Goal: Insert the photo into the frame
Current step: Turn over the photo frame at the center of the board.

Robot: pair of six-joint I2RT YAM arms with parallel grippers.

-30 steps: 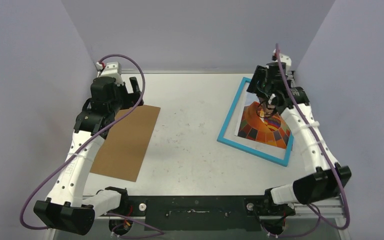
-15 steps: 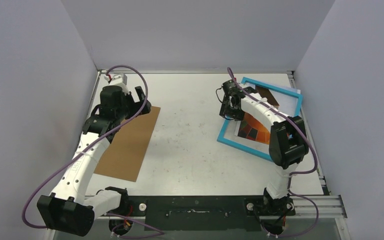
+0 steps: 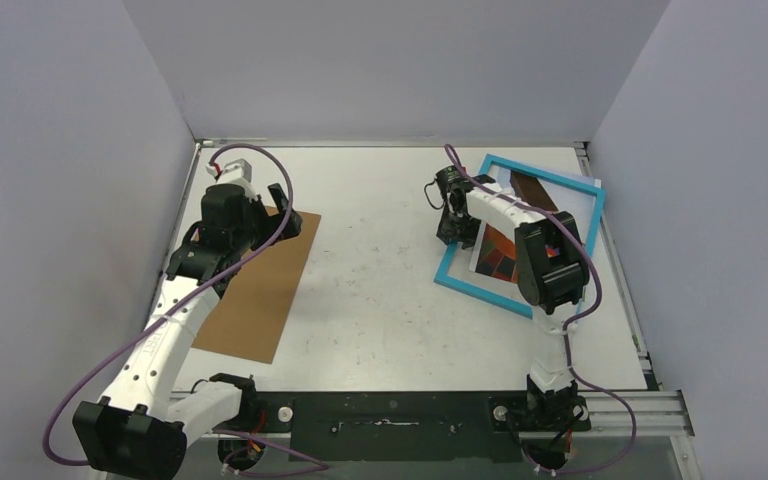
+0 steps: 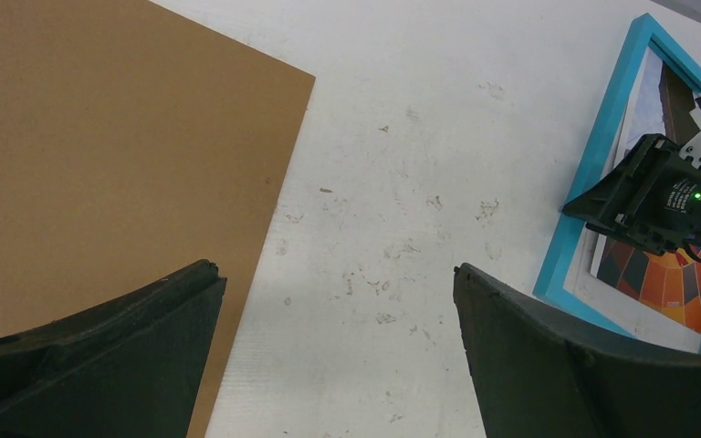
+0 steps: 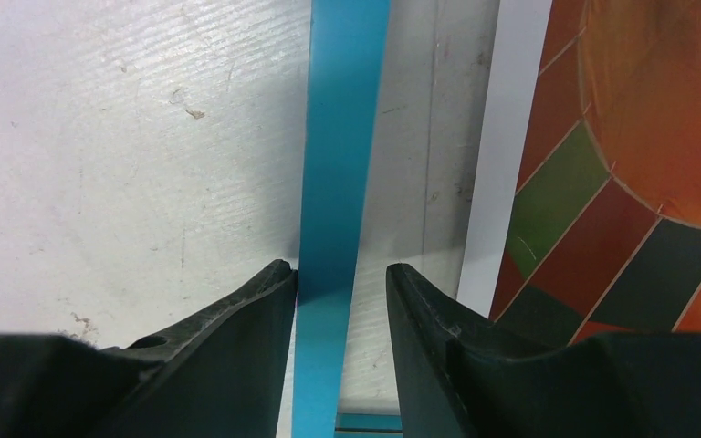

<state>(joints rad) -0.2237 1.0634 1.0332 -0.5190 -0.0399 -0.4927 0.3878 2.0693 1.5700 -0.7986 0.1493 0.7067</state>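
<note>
The right claw [image 5: 340, 271] straddles one long rail of the thin, bright-blue rectangular picture frame [image 5: 344, 128]. Its jaws are apart: the outer finger touches the rail and the inner finger stands just clear of it. The rectangular hot-air-balloon photo print [image 5: 602, 155] lies flat inside the frame opening, just beyond the inner finger.

The step in hand appears to be gripping the rail. The next move calls for full closure, then a controlled shift of the frame about the photo.

The left claw [image 4: 338, 274] hangs wide apart. The edge of the plain brown backing board [image 4: 100, 137] lies under one of its fingers.

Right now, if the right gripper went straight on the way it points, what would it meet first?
Most likely the frame; its blue rail runs straight through the gap of the right gripper. Depth is unclear.
</note>
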